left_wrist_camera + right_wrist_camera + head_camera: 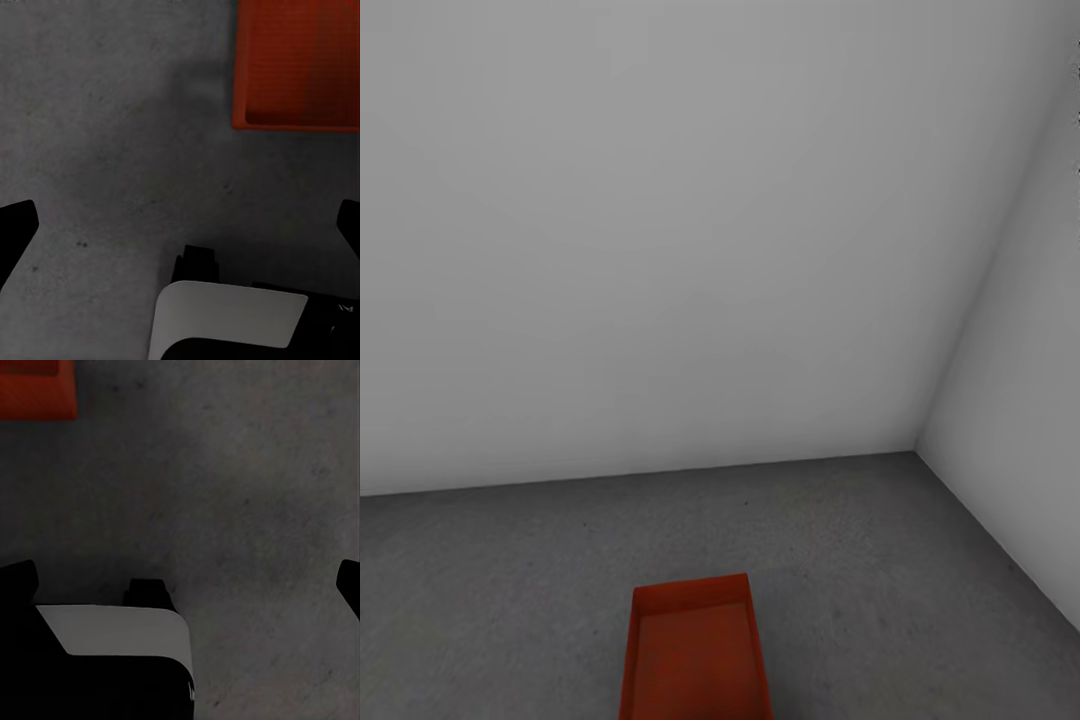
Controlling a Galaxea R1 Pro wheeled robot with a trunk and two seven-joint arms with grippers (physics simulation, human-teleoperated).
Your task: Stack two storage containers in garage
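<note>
Okay, garage corner: one orange-red storage container (696, 655) sits open side up on the dark grey concrete floor (880, 560), near the meeting of two plain white-grey walls (660, 250), close in front of me. Count: one container, one floor, two walls. The second container is what the task needs next.

Left wrist view has the left gripper (180, 225) hanging over bare concrete, fingertips spread wide at both edges of the picture, nothing between them; the container (296, 64) lies off to one side, apart from the fingers. Right wrist view is the same story: right gripper (180, 581) fully spread, holding nothing, with just a corner of the bin (36, 390) at the frame edge.

My read: first bin is placed, so the step in hand is fetching the other one. To do it well I'd pull both arms clear before turning the base, so I don't nudge the placed bin out of line. When the second arrives, I'd square it over this one's rim and lower it level, since thin walls will probably skew easily.
</note>
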